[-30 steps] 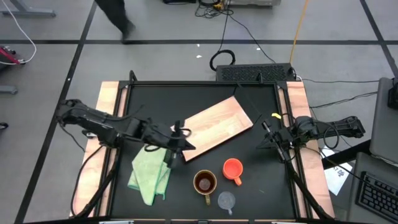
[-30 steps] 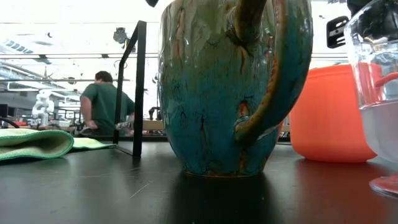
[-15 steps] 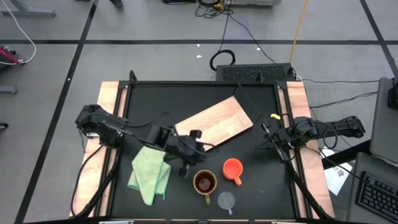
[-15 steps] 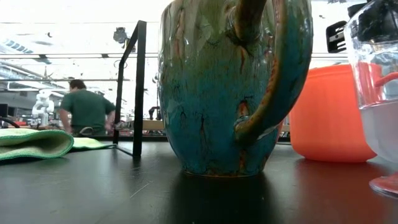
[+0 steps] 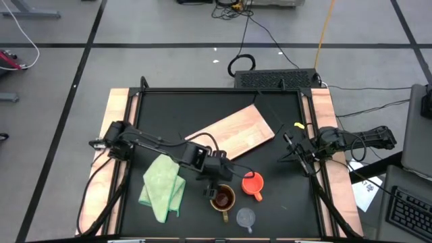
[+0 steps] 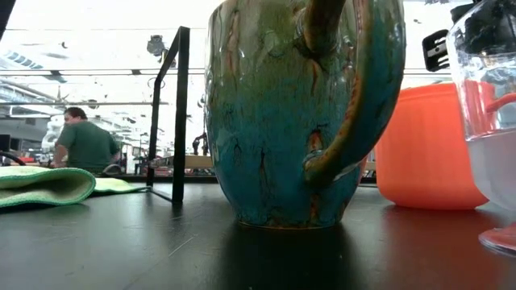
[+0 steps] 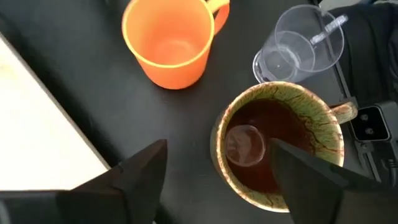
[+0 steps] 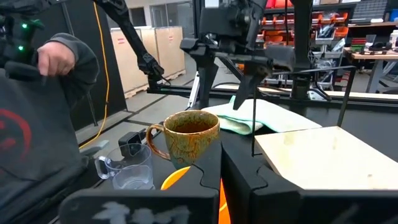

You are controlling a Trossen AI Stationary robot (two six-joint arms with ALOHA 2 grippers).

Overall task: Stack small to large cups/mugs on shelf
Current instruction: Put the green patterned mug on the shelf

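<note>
From above, nothing is stacked: the brown mug (image 5: 222,198), orange mug (image 5: 252,182) and glass cup (image 5: 246,217) stand apart on the table beside the bare shelf (image 5: 233,134), while the right gripper (image 5: 291,148) waits at the table's right edge. The left wrist view shows the left gripper (image 7: 217,171) spread wide over the brown mug, which holds dark liquid, while the orange mug and glass cup look empty. So I judge every placement is yet to do.

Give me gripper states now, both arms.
Left gripper: open, holding nothing, above the brown glazed mug.
Right gripper: holding nothing, waiting at the table's right edge.

Two dark jointed arms (matte black), black cabling, flat dark fingers (image 7: 143,180)
</note>
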